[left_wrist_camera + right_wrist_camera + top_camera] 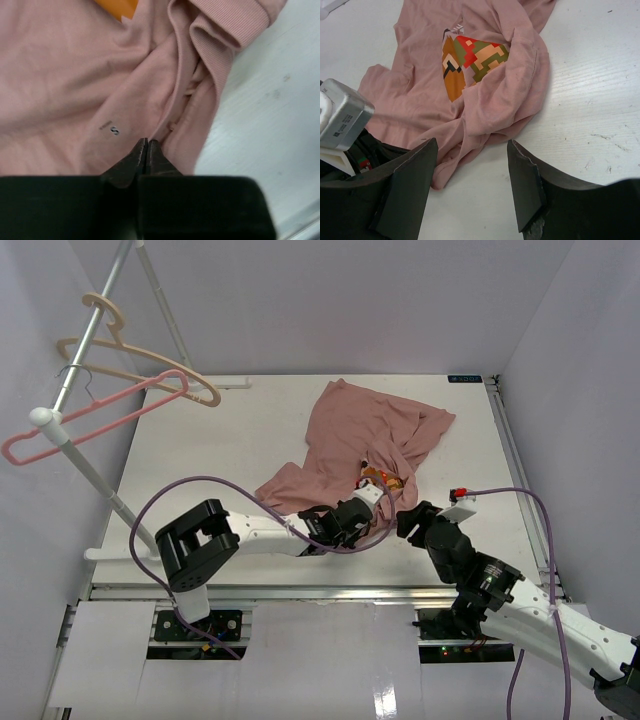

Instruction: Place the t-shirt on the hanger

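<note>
The dusty-pink t-shirt [365,435] lies crumpled on the white table [230,450], with an orange print patch [380,478] showing near its front edge. My left gripper [365,502] lies low at that near edge. In the left wrist view its jaws [146,142] are shut, and a fold of the t-shirt [75,75] by the ribbed collar [225,25] runs into the tips. My right gripper [472,150] is open and empty just right of it, over bare table at the cloth's edge [490,115]. The pink hanger [90,420] hangs on the rack at far left.
A thicker beige hanger [140,360] hangs on the same metal rack pole [95,325] above the pink one. The rack's slanted leg [120,508] crosses the table's left edge. Purple-grey walls enclose the table. The left gripper's body [342,115] sits close to my right fingers.
</note>
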